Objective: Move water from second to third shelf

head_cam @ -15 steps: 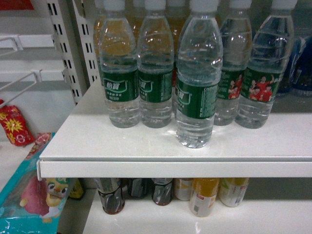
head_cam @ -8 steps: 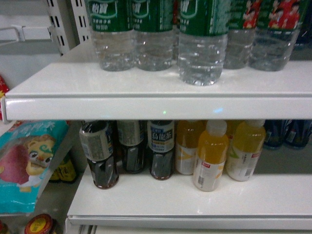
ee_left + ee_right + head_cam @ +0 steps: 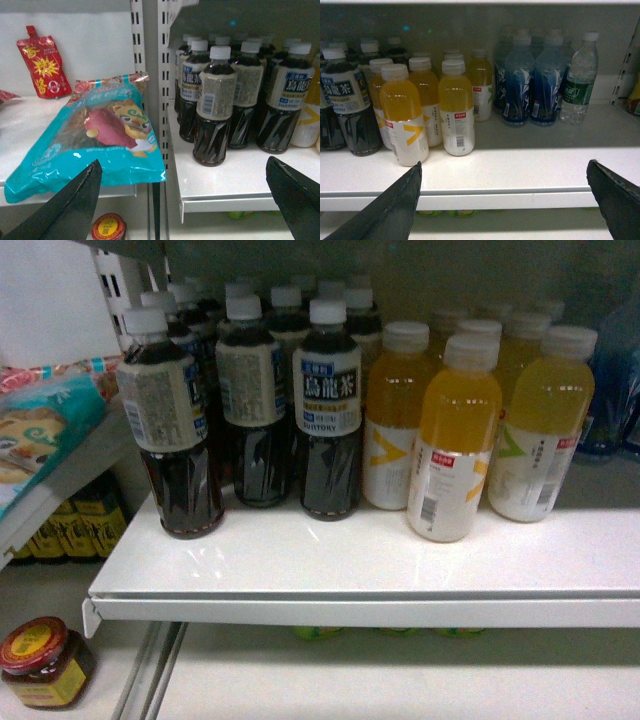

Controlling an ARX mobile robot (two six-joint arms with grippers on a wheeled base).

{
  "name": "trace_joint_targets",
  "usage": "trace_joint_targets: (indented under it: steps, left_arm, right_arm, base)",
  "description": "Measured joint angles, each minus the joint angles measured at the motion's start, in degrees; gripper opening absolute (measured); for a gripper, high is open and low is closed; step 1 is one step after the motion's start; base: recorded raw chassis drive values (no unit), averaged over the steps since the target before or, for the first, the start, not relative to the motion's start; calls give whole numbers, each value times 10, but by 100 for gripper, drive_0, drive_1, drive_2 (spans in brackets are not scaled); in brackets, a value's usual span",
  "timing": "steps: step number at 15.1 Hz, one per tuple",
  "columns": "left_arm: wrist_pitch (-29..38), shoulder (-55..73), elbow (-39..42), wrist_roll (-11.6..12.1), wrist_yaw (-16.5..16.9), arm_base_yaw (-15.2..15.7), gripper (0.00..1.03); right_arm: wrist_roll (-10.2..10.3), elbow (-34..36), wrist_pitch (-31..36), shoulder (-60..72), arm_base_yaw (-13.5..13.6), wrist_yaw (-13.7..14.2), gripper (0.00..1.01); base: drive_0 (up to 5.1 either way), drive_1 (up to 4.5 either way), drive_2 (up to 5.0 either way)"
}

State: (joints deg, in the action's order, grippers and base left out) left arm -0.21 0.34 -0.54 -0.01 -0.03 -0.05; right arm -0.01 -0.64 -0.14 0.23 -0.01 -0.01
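View: the head camera had dropped from the water shelf to the shelf (image 3: 360, 570) below — dark tea bottles (image 3: 330, 410), orange juice bottles (image 3: 455, 440).
Water: one green-labelled water bottle (image 3: 579, 80) stood at 2 o'clock in the right wrist view, beside blue bottles (image 3: 520, 85).
Left pincer (image 3: 185, 200): apart, empty.
Right pincer (image 3: 505, 200): apart, empty — probably searching.

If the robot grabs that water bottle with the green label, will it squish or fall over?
The water bottle looks full, so it is probably fairly heavy and firm for thin plastic. Its ribbed walls might still dent a little under a hard squeeze. It is tall and narrow, standing upright, so a sideways bump could likely tip it.
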Motion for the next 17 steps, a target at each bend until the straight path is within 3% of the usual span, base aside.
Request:
trace_joint_targets:
  steps: [17]
  left_arm:
    - [-1, 0, 0, 0, 0, 0, 98]
  right_arm:
    - [0, 0, -2, 0, 0, 0, 98]
  base:
    - [0, 0, 0]
